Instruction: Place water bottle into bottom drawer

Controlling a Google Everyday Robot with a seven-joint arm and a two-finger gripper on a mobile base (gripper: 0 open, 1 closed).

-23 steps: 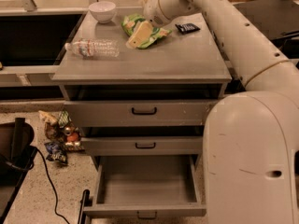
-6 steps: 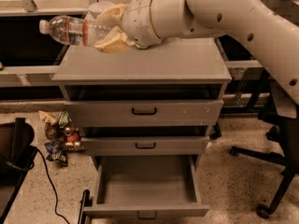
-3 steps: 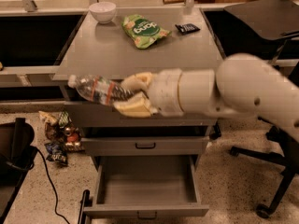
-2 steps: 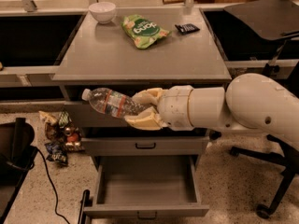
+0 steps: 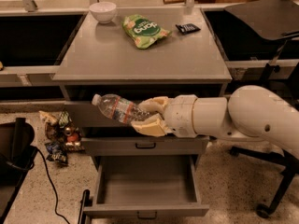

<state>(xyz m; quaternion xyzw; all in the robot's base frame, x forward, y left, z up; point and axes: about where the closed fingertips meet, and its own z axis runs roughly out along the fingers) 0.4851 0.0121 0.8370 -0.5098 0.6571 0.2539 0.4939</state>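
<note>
Small clear crinkled plastic water bottle with a white cap is clamped at its lower half between the fingers of my pale two-finger gripper. It hangs tilted, cap up-left, in front of the upper drawers and above the deep grey metal bottom drawer, which stands pulled open. Pickup looks done; I judge that lowering and release remain. Its pale label shows reddish marks I can't read. On the grey counter, the green snack bag carries white lettering, illegible to me.

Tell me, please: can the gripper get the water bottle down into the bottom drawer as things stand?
Probably yes. The gripper holds the water bottle in front of the top drawer, and the bottom drawer stands pulled open below it, with only the closed middle drawer between them.
</note>
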